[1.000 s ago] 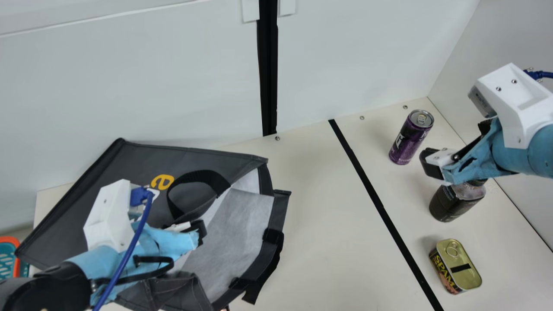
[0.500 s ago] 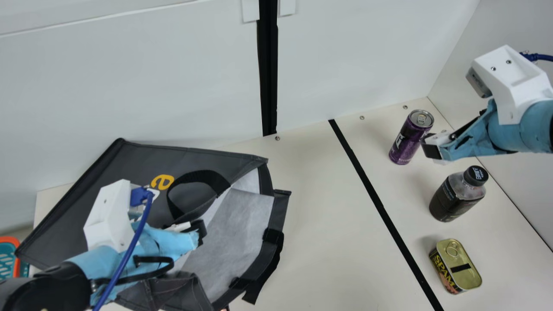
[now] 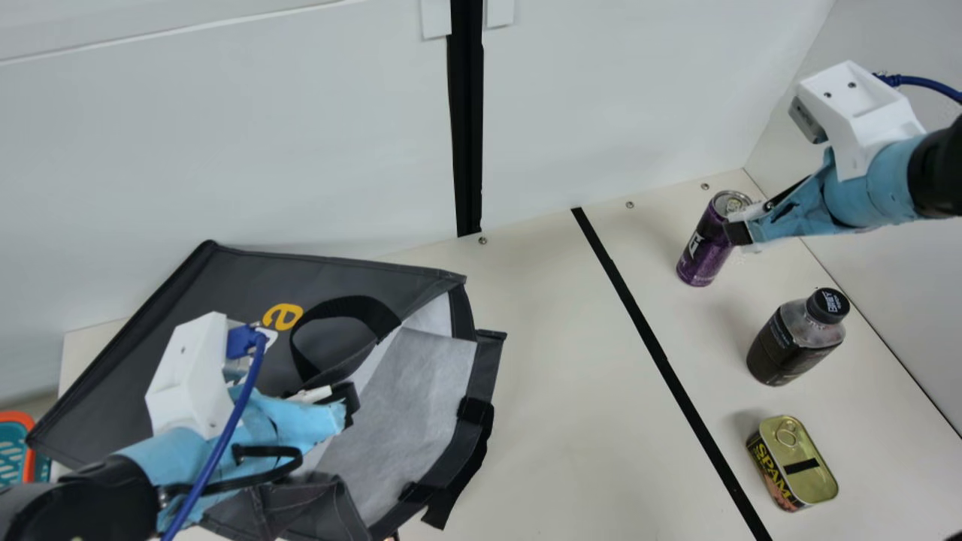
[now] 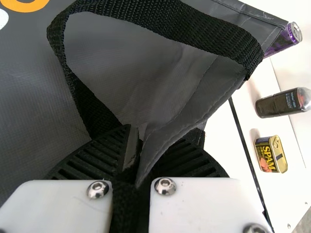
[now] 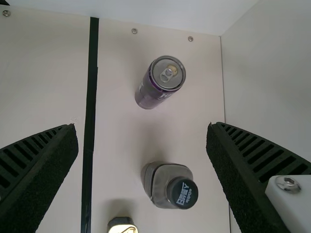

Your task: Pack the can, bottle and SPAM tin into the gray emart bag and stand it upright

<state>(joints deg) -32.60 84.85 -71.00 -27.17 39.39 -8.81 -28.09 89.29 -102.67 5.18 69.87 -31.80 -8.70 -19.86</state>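
Note:
My left gripper (image 3: 347, 406) holds the upper edge of the gray emart bag (image 3: 406, 406), which lies on its side with its light lining showing. In the left wrist view my left gripper (image 4: 138, 160) is shut on the bag's rim, below a black handle loop. My right gripper (image 3: 740, 231) hovers by the purple can (image 3: 703, 252), partly covering it. Wide apart, the fingers of my right gripper (image 5: 143, 150) have nothing between them in the right wrist view. The can, the dark bottle (image 3: 785, 346) and the SPAM tin (image 3: 797, 462) stand in a row.
A black tape line (image 3: 654, 346) crosses the table between bag and items. White walls rise behind and at the right. An orange and teal basket (image 3: 13, 451) is at the left edge.
My right arm has moved away from the bottle and back toward the can, uncovering the bottle's cap. The left arm and the bag have kept still.

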